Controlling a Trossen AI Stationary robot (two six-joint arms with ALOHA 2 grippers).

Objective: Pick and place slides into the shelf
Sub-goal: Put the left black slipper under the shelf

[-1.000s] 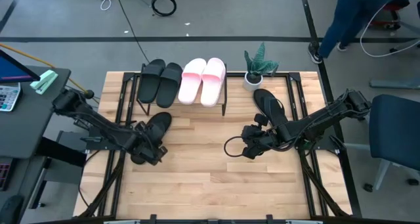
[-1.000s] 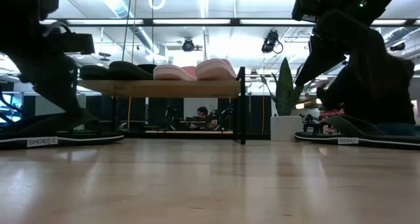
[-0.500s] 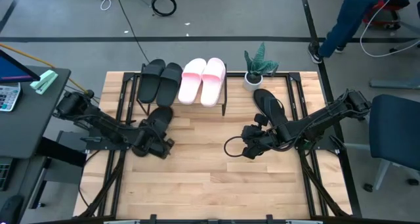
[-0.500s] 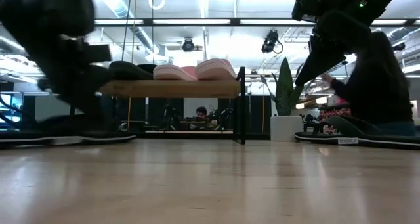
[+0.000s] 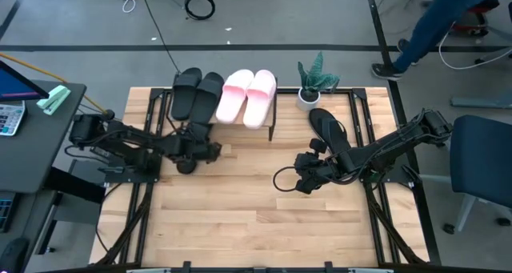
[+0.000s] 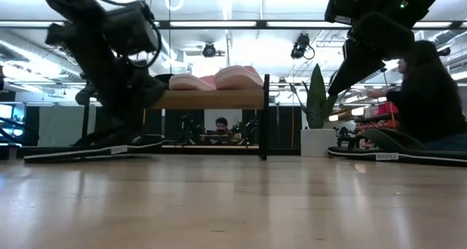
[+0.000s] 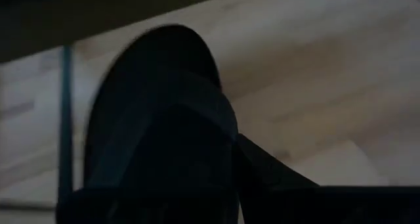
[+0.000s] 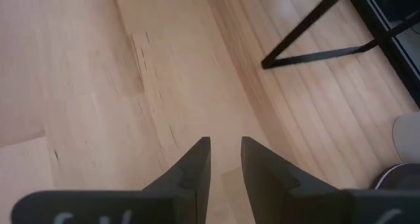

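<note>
The flip-flop (image 7: 157,138) is a thin, flat, matte black sole with a narrow strap, and it lies at the shelf's (image 5: 268,117) front-left corner, its toe pointing under the board. The left gripper (image 5: 188,149) sits over its strap; whether its fingers pinch the sole I cannot tell. To finish the step well, the sole should stay flat and low as it slides in, so that it clears the light wood board and the thin black leg beside it. On top of the shelf, two black slides (image 5: 196,94) and two pink slides (image 5: 248,97) lie side by side, soft and wide-banded. A second flip-flop (image 5: 330,130) rests on the slatted table (image 5: 240,217) near the potted plant (image 5: 312,79). The right gripper (image 8: 225,161) hovers over bare wood, fingers narrowly apart, holding nothing.
</note>
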